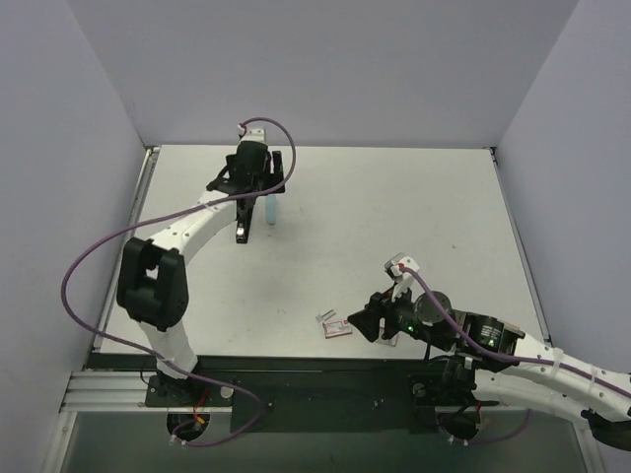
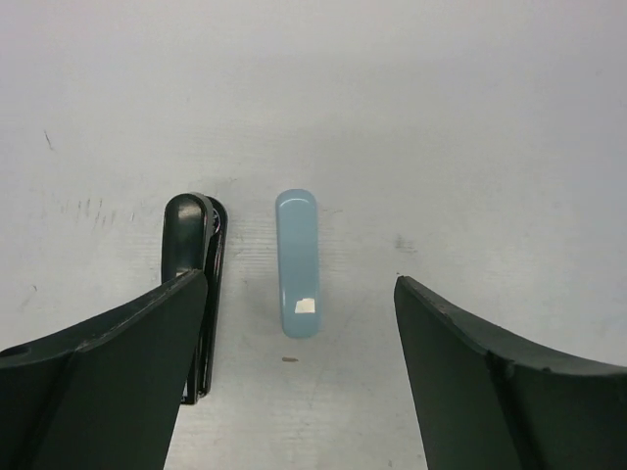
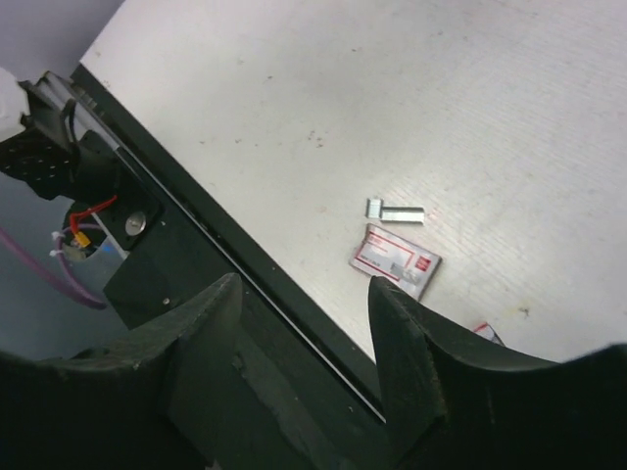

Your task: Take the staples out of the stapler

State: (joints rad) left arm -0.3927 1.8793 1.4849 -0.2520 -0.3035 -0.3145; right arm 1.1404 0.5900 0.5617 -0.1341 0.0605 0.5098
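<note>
The white counter point(image 1: 394, 217) carries everything. The left arm reaches to its far side, and the right arm sits low near the front edge.

The left gripper point(image 2: 301, 282) hovers with its fingers spread wide and holds nothing. The right gripper point(image 3: 306, 286) is likewise parted and empty, and hangs over the counter's near edge.

The stapler point(image 2: 186, 230) lies on the far-left part of the counter, below the left gripper. In the left wrist view that gripper's left finger partly covers the stapler's near end. Just beside the stapler, parallel to it and not touching, lies a pale blue bar point(image 2: 297, 264), which sits more centrally between the fingers.

Near the right gripper are a small staple box point(image 3: 397, 259) and a short staple strip point(image 3: 395, 211), close together.

The stapler looks rigid and light, with a smooth, glossy shell that could slip under a pinch. Its hinged top arm would probably swing if only one half were caught. A sound hold is likely across the narrow sides at mid-length. That calls for the gripper to shift sideways first, so the fingers straddle the stapler and not the bar.
</note>
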